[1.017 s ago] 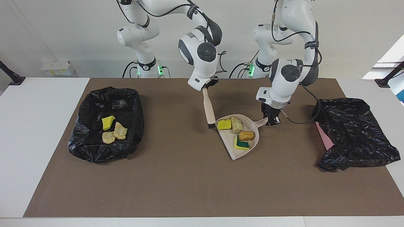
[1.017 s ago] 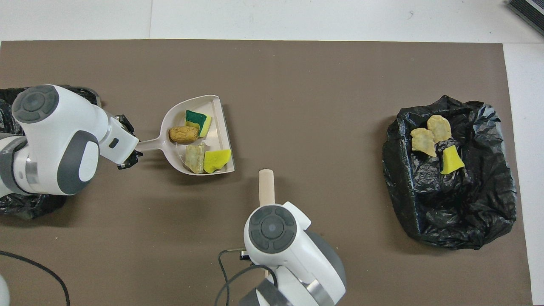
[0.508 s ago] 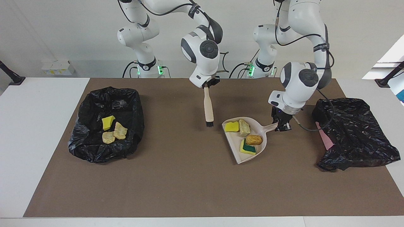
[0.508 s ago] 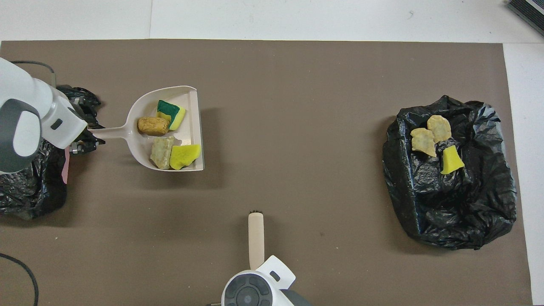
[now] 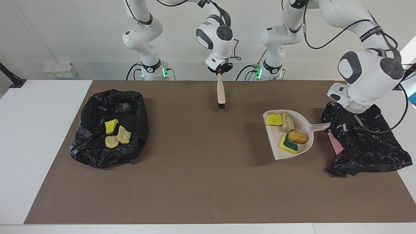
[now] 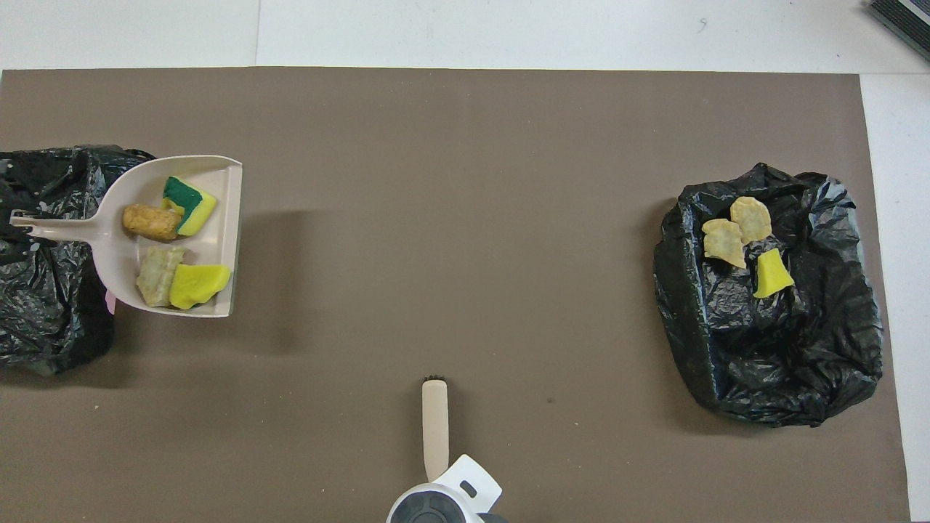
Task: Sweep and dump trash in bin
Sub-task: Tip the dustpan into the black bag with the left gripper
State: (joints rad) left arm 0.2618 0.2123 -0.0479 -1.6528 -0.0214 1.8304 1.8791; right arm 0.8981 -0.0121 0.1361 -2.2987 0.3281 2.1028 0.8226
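Observation:
A beige dustpan (image 5: pixel 307 130) hangs level above the mat, its handle in my left gripper (image 5: pixel 336 126), which is shut on it over the edge of a crumpled black bag (image 5: pixel 367 143). In the pan lie a yellow sponge bit (image 5: pixel 273 119), a beige chunk (image 5: pixel 288 122), a brown lump (image 5: pixel 297 137) and a yellow-green sponge (image 5: pixel 287 144). The overhead view shows the dustpan (image 6: pixel 116 254) but not that gripper. My right gripper (image 5: pixel 220 72) is shut on a brush (image 5: pixel 221 94), bristles down, above the mat near the robots. The bin (image 5: pixel 97 152), black-lined, holds three scraps of trash (image 5: pixel 117 134).
The crumpled black bag (image 6: pixel 43 319) at the left arm's end covers something pink (image 5: pixel 334 143). The bin (image 6: pixel 785 378) sits at the right arm's end. A brown mat (image 5: pixel 195 182) covers the table between them. The brush (image 6: pixel 434 425) points away from the robots.
The left arm has carried the loaded dustpan up and toward the left arm's end, to the black bag there. The right arm has drawn the brush back toward the robots and lowered it.

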